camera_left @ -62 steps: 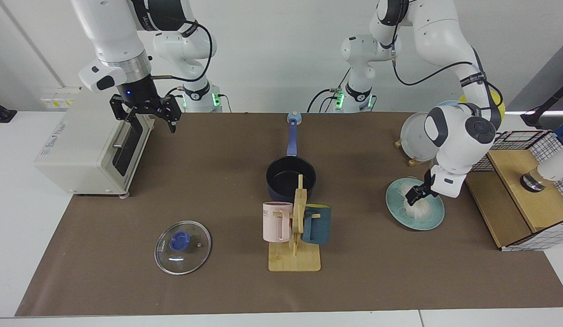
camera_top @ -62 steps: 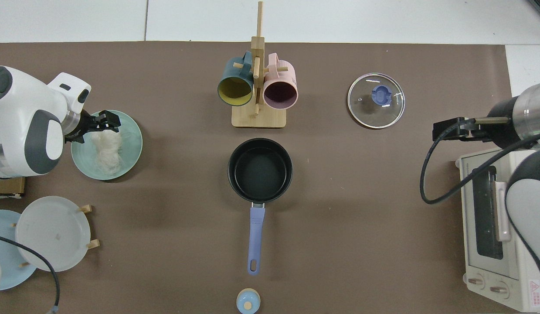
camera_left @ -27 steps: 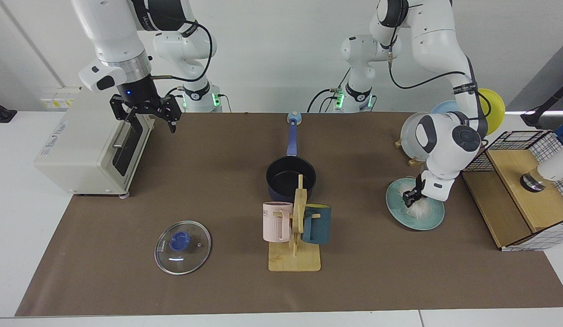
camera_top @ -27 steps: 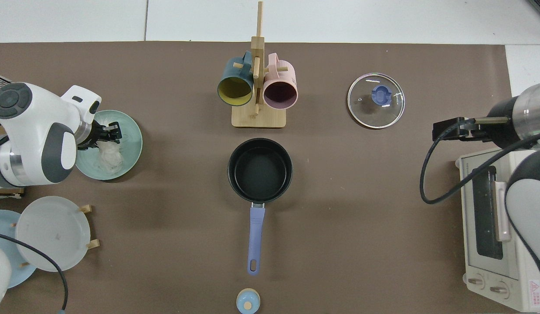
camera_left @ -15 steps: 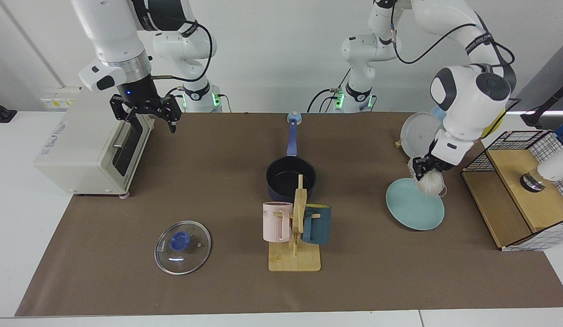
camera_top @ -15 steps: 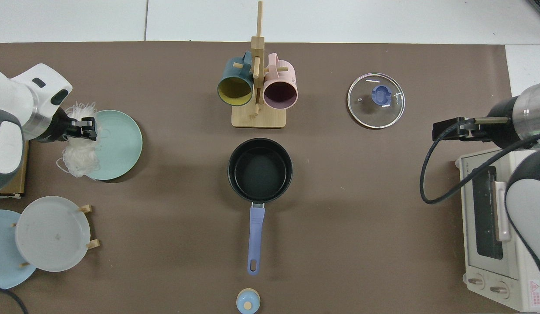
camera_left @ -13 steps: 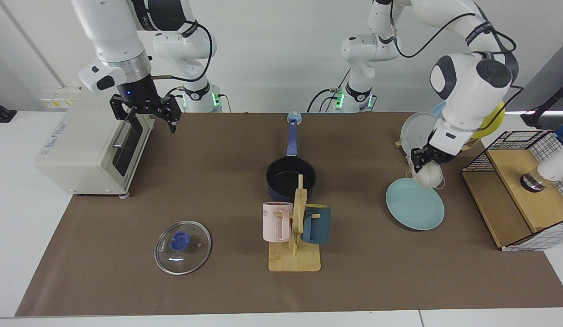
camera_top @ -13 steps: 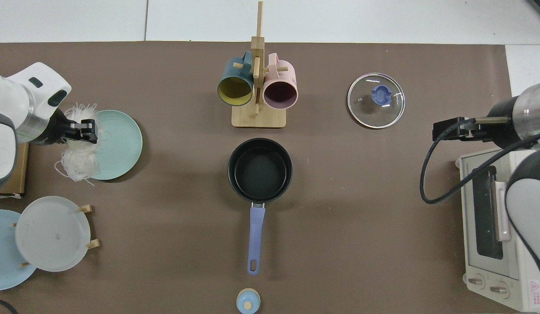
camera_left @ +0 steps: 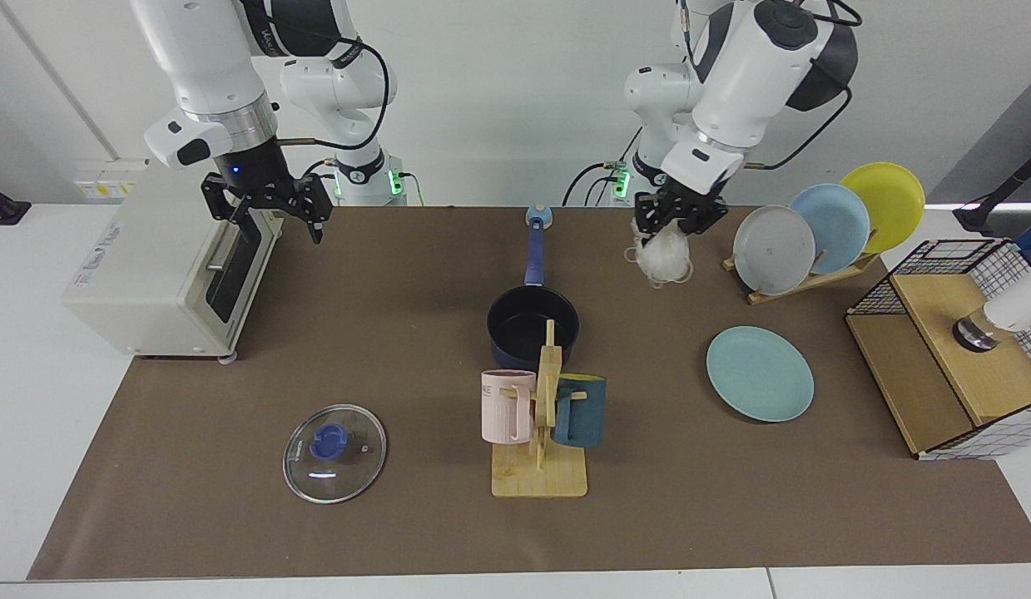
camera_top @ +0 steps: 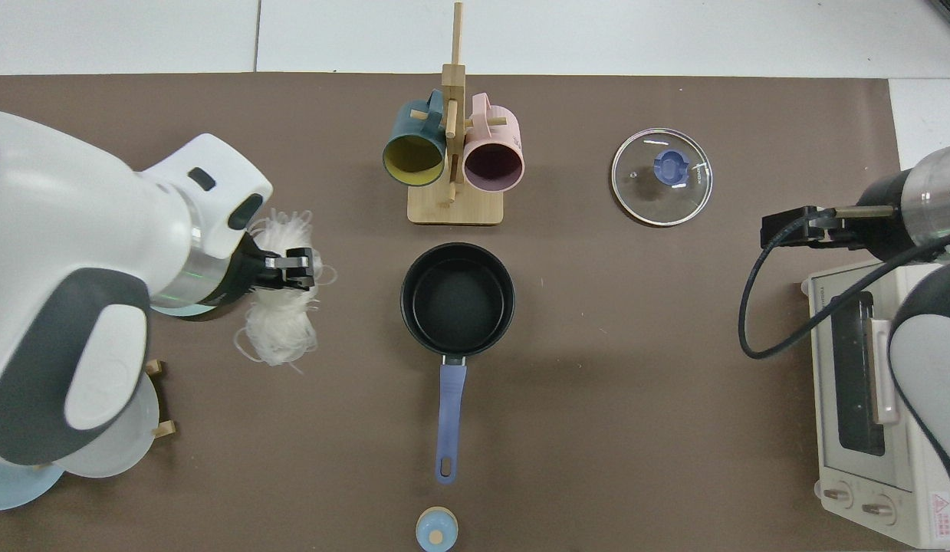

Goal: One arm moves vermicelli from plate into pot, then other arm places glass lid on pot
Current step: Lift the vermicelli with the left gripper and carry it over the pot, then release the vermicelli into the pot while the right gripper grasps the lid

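Note:
My left gripper (camera_left: 677, 220) is shut on the vermicelli (camera_left: 663, 254), a fluffy white bundle hanging in the air well above the table, between the teal-green plate (camera_left: 760, 373) and the pot (camera_left: 532, 326). In the top view the vermicelli (camera_top: 279, 330) dangles from the left gripper (camera_top: 294, 270) just beside the pot (camera_top: 458, 299), whose black inside holds nothing. The left arm hides most of the plate there. The glass lid (camera_left: 334, 452) with its blue knob lies flat on the brown mat. My right gripper (camera_left: 274, 226) waits open, high up by the toaster oven, far from the glass lid (camera_top: 662, 176).
A wooden mug rack (camera_left: 540, 466) with a pink and a dark blue mug stands right in front of the pot. A toaster oven (camera_left: 161, 266) is beside the right arm. A rack of upright plates (camera_left: 815, 233) and a wooden box (camera_left: 956, 358) stand beyond the teal-green plate.
The left gripper closed on the vermicelli, lifted it off the plate and carried it up and toward the pot. The plate is now bare. The right arm has not moved.

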